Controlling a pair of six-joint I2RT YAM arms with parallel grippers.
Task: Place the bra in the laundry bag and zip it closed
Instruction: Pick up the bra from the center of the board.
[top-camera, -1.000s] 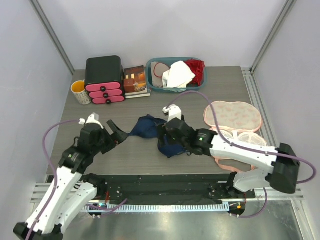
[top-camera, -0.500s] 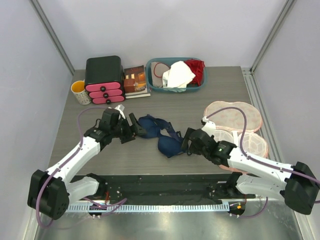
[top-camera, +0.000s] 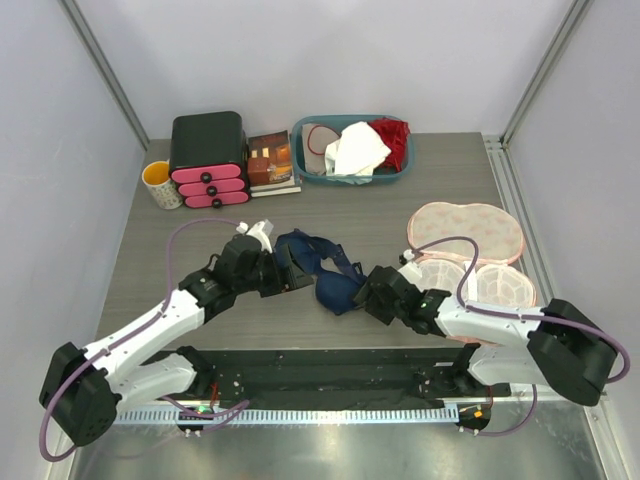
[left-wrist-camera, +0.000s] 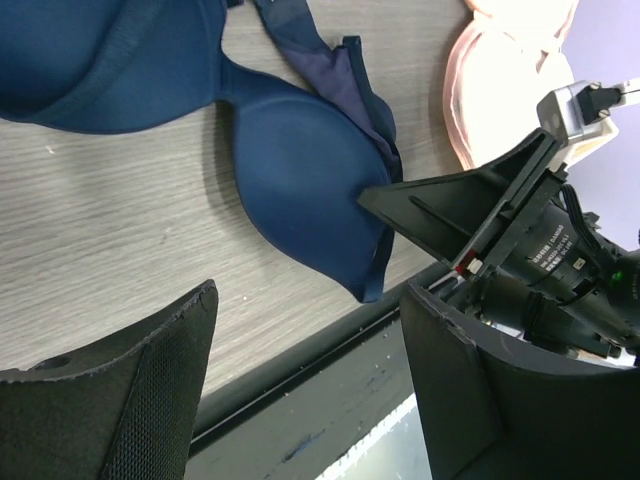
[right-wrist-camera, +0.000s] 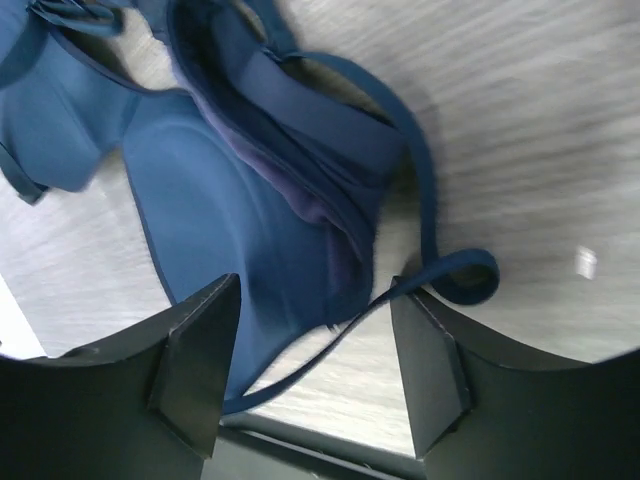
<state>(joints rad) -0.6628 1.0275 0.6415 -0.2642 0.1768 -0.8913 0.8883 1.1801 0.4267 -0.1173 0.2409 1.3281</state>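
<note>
The dark navy bra (top-camera: 320, 266) lies flat on the grey table, cups side by side, straps loose. It fills the top of the left wrist view (left-wrist-camera: 290, 180) and the right wrist view (right-wrist-camera: 250, 190). My left gripper (top-camera: 288, 270) is open at the bra's left cup, empty. My right gripper (top-camera: 366, 291) is open at the near right cup, a thin strap (right-wrist-camera: 440, 275) looping between its fingers. The pink floral laundry bag (top-camera: 470, 255) lies open at the right, its edge in the left wrist view (left-wrist-camera: 500, 70).
A teal basket (top-camera: 352, 150) with white and red cloth stands at the back. A black and pink drawer box (top-camera: 208, 160), a yellow cup (top-camera: 160, 184) and a small book (top-camera: 270, 162) stand back left. The table's near edge (top-camera: 320, 350) lies just below the bra.
My left arm has swung in from the left to the bra's left cup. My right gripper has come down to the bra at its near right edge. The bra lies as it did before.
</note>
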